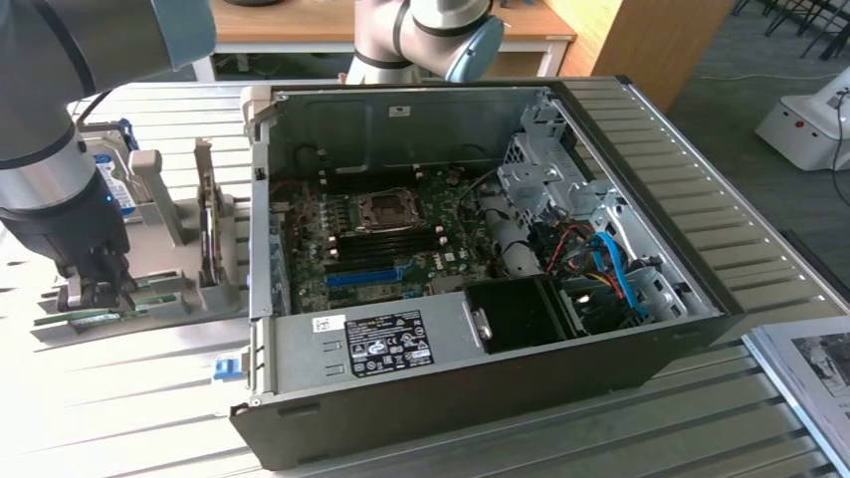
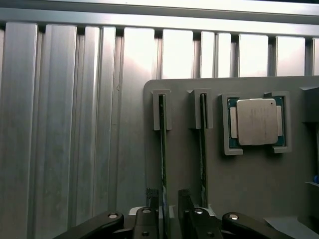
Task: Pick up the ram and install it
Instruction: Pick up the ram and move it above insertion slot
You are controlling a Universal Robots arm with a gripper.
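The ram (image 2: 162,149) is a thin green stick standing on edge in a slot of the grey holder plate (image 2: 239,179). A second stick like it (image 2: 203,149) stands in the neighbouring slot. My gripper (image 2: 168,211) is open and low over the first stick's near end, with one of its fingers (image 2: 152,216) on each side and a gap to the stick. In the exterior view the gripper (image 1: 94,297) hangs over the holder (image 1: 173,299) at that view's left, beside the open computer case (image 1: 465,378). The motherboard (image 1: 385,239) lies inside, with its black slots (image 1: 385,231) bare.
A processor (image 2: 256,122) sits in a nest on the holder beside the sticks. An upright card (image 1: 206,214) and a drive with a blue label (image 1: 119,184) stand behind the gripper. A bright blue slot (image 1: 361,277), cables and drive cages crowd the case. Ribbed metal tabletop (image 2: 60,124) surrounds everything.
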